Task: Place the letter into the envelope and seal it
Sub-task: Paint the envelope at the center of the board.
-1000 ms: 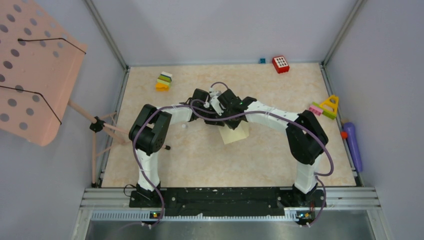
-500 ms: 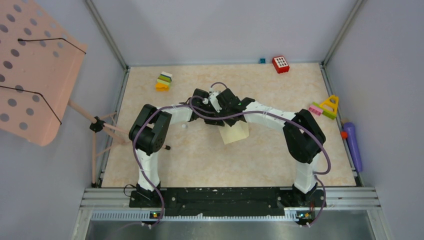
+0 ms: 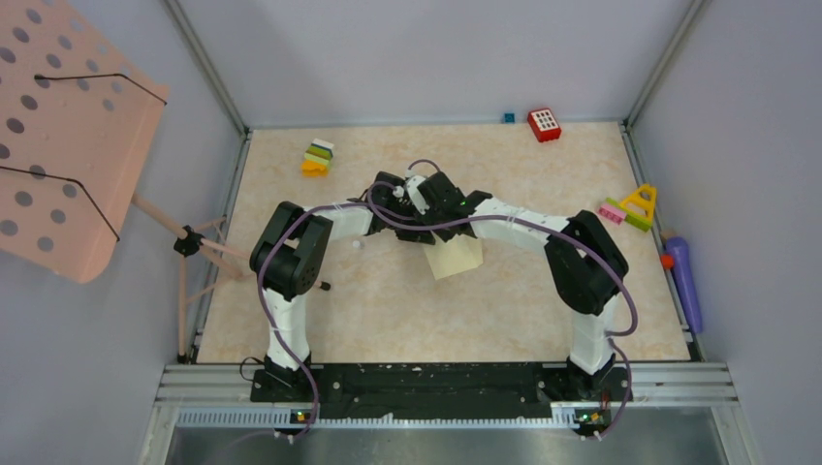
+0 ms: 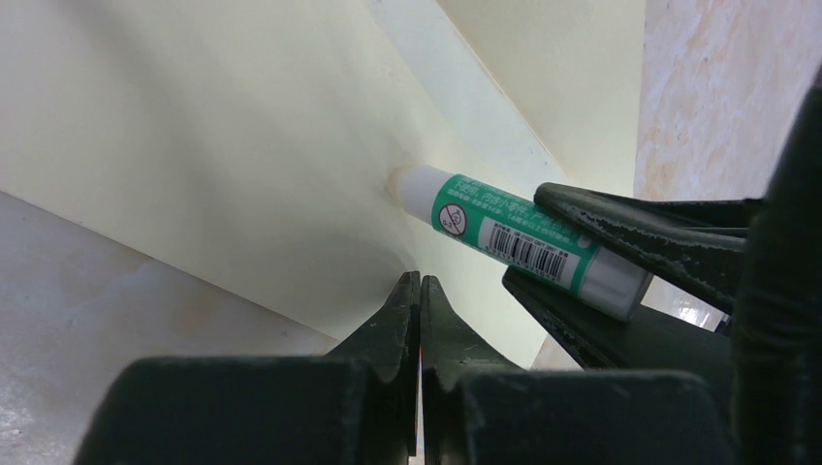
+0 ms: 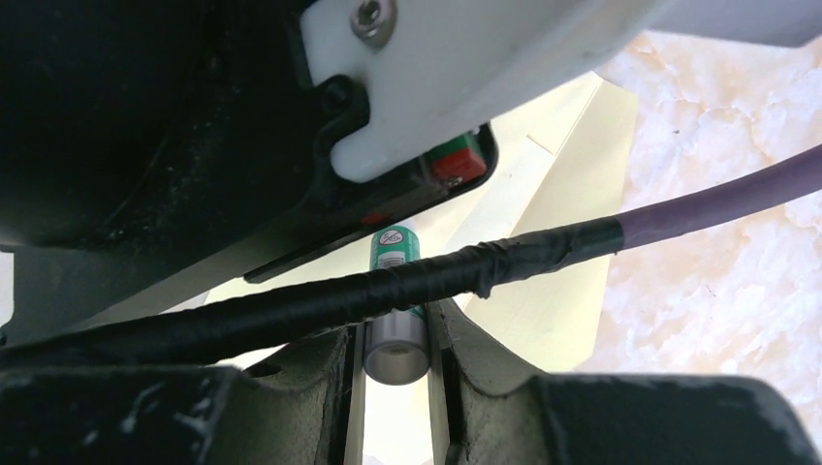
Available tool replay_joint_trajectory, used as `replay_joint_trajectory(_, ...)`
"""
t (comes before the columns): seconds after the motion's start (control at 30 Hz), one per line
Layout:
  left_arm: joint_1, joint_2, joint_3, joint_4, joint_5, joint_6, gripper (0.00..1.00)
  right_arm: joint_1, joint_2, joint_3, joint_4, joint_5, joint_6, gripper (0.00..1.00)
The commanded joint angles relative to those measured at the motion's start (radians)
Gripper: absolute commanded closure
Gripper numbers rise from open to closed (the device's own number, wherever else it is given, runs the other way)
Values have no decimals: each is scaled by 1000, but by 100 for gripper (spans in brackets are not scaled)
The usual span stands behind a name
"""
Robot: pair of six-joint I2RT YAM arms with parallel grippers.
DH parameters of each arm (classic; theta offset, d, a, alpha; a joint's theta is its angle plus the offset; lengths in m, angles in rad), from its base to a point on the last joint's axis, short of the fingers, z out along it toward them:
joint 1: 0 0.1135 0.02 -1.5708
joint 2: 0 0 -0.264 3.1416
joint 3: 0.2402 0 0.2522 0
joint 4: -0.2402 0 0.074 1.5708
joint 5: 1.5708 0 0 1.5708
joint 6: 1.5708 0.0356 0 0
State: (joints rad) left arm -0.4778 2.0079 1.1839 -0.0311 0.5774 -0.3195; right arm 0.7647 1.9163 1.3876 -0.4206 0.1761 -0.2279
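Note:
The pale yellow envelope (image 3: 456, 260) lies mid-table, partly under both wrists. In the left wrist view its flap (image 4: 242, 145) lies flat, and my left gripper (image 4: 419, 281) is shut, its fingertips resting on the paper near the edge. My right gripper (image 5: 395, 320) is shut on a green-and-white glue stick (image 5: 393, 252). The stick's white tip (image 4: 412, 184) presses against the inner face of the flap near the fold. A taped cable crosses the right wrist view and hides part of the stick. The letter does not show.
Stacked colored blocks (image 3: 317, 158) sit at the back left, a red block (image 3: 544, 124) at the back. A yellow-pink-green toy (image 3: 630, 206) and a purple object (image 3: 681, 281) lie at the right edge. A pink perforated stand (image 3: 68, 136) stands outside left.
The right arm's elbow has shifted slightly to the left. The envelope and the left arm stay where they were.

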Motion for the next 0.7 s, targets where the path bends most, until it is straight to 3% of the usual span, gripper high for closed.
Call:
replay_joint_trajectory(0.0,-21,49,-17,-79,-106,37,100,-4,31,15,156,34,41,100)
replay_joint_trajectory(0.67,-23,43,-19,-81,-106,39,100,-36,41,34,250,54,148,100)
